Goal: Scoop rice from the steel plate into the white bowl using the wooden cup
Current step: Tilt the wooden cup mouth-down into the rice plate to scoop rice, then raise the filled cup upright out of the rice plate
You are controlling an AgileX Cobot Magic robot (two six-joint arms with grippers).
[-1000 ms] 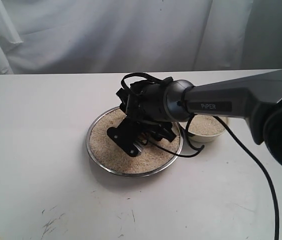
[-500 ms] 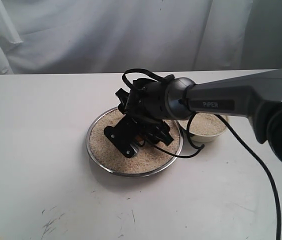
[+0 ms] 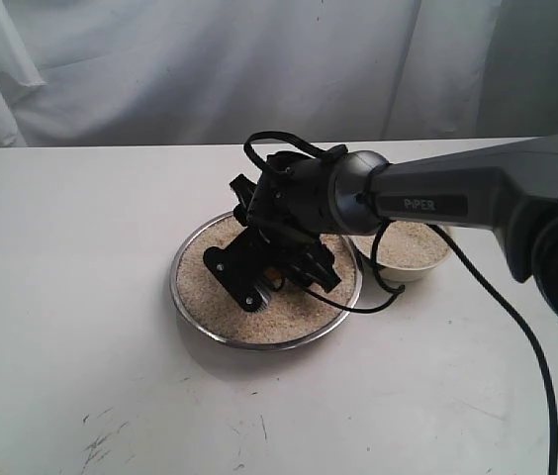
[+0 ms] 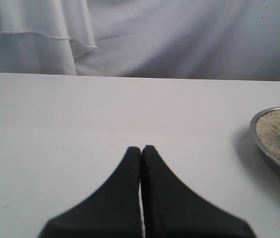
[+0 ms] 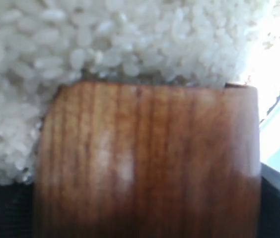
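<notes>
Rice (image 3: 222, 297), small pale uncooked grains, lies spread across the wide shallow steel plate (image 3: 174, 282) near the middle of the white table (image 3: 81, 297), and more of it already sits in the bowl on the right.

Farthest left, the left gripper (image 4: 141, 151) hangs over bare table beside the plate's rim, its black jaws pressed together on nothing.

Over the plate, the right gripper (image 3: 274, 275) is angled down into the grains. Its jaws stand wide, clasped on the reddish-brown grained wooden cup (image 5: 150, 163). In the right wrist view the cup lies on its side with grains banked against its rim.

Over the last second this gripper has slid a little leftward across the plate, its grip width unchanged. That looks like the scooping stroke under way: the cup is ploughing into the heap and is not yet lifted.

Just right of the plate stands the small cream-white bowl (image 3: 413, 274), where the load must go.
</notes>
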